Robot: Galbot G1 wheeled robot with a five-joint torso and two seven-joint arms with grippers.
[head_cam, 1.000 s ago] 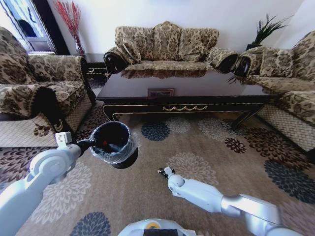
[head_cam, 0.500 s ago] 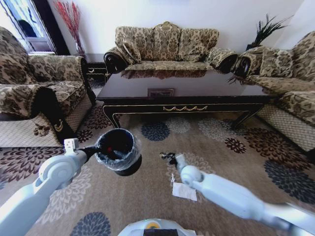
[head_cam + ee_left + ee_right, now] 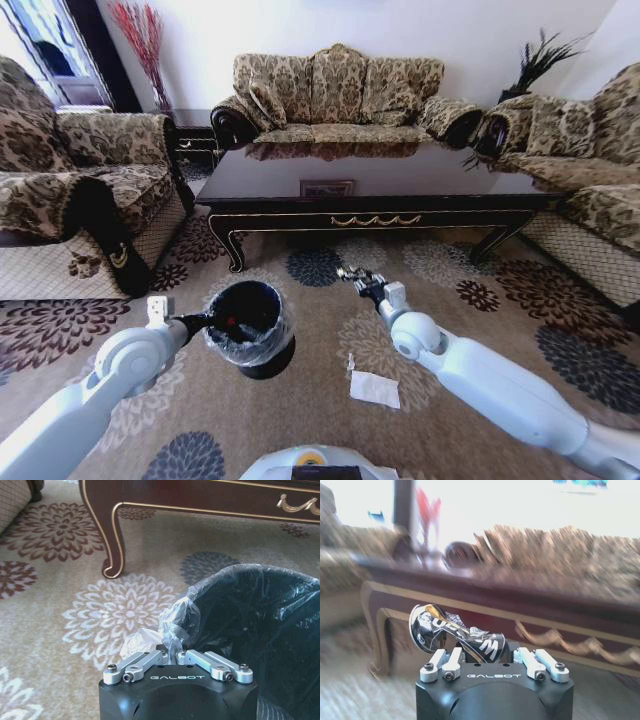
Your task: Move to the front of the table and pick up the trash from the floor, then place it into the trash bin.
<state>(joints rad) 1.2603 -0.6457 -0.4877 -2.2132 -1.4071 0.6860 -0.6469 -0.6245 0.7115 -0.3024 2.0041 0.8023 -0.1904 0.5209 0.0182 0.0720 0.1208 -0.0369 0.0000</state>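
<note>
My left gripper (image 3: 200, 322) is shut on the liner-covered rim of the black trash bin (image 3: 250, 322) and holds it above the floor (image 3: 470, 330). The left wrist view shows the fingers (image 3: 145, 662) pinching the clear liner at the bin (image 3: 250, 630). My right gripper (image 3: 358, 279) is raised in front of the table (image 3: 370, 185), shut on a dark shiny crumpled can, a piece of the trash (image 3: 455, 632). A white paper square (image 3: 375, 388) and a thin clear plastic piece (image 3: 351, 362) lie on the carpet below the right arm.
A sofa (image 3: 340, 95) stands behind the table, with armchairs on the left (image 3: 70, 170) and right (image 3: 590, 160). The table's curved leg (image 3: 107, 535) stands close beyond the bin. Open carpet lies between me and the table.
My right arm rose and swung forward toward the table with the crushed can, uncovering the white paper on the carpet. The left arm carried the bin slightly right and nearer.
</note>
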